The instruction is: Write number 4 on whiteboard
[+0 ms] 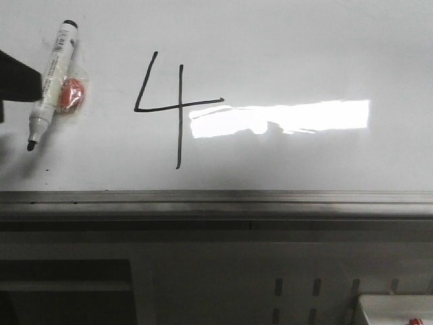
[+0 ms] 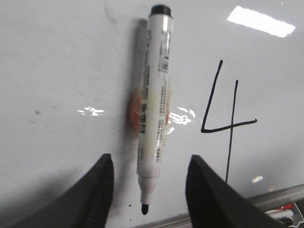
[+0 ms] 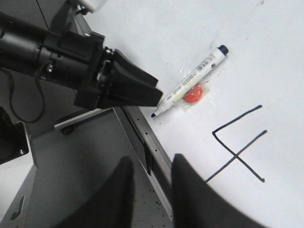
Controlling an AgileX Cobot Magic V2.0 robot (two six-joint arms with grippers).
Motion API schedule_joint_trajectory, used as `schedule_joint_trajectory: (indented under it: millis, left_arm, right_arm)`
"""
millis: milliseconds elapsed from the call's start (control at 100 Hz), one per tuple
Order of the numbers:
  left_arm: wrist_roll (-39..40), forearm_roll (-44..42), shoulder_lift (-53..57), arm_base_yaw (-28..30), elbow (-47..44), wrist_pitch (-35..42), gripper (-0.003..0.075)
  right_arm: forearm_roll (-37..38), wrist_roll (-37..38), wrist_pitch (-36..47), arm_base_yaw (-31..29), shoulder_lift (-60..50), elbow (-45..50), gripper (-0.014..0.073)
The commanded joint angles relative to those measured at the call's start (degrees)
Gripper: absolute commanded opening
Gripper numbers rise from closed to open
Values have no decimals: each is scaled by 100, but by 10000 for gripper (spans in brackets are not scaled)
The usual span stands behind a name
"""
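A thin black number 4 (image 1: 177,106) is drawn on the whiteboard (image 1: 284,54), left of the bright glare. It also shows in the left wrist view (image 2: 229,124) and the right wrist view (image 3: 239,145). An uncapped white marker (image 1: 51,81) lies flat on the board at the left, over a small red disc in clear wrap (image 1: 70,94). My left gripper (image 2: 149,192) is open. Its fingers stand on either side of the marker's tip end (image 2: 153,118) without touching it. It also shows in the right wrist view (image 3: 153,92). My right gripper (image 3: 149,190) is open a little and empty, over the board's rail.
A grey metal rail (image 1: 216,198) runs along the board's lower edge. Below it is a grey perforated panel (image 1: 304,284) and a white box (image 1: 396,308) at the lower right. A small black dot (image 1: 47,170) marks the board near the marker tip.
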State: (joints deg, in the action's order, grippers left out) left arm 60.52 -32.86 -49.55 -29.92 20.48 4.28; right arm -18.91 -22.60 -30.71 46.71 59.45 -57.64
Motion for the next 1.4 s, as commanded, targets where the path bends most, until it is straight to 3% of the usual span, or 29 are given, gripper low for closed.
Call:
schedule_joint_trajectory:
  millis: [0,70,100,370,600,1390]
  left_arm:
    - [46,-146,611,-33,141,-104,176]
    - [46,-347,1119,-33,72,-145,16]
    - [33,-456,1319,-33,42,-134,-18]
    - [33,-1488,2990,-33,-469,78,-20]
    - [33,-1588,3803,-33,-887,337,-20]
    - [33,-1588,3839,-33,-888,561,-20]
  right_arm:
    - [27,-7,603,-96,-481,174,-65]
    - [27,-7,850,-96,-849,586,-62]
    - [27,-7,970,-96,-999,708,-62]
    - [181,-7,2099,-96,-2847,2460,-62]
    - [181,-7,2145,-96,-4163,3564,-64]
    - [181,-7,2038,-96,-4553,3769,-64]
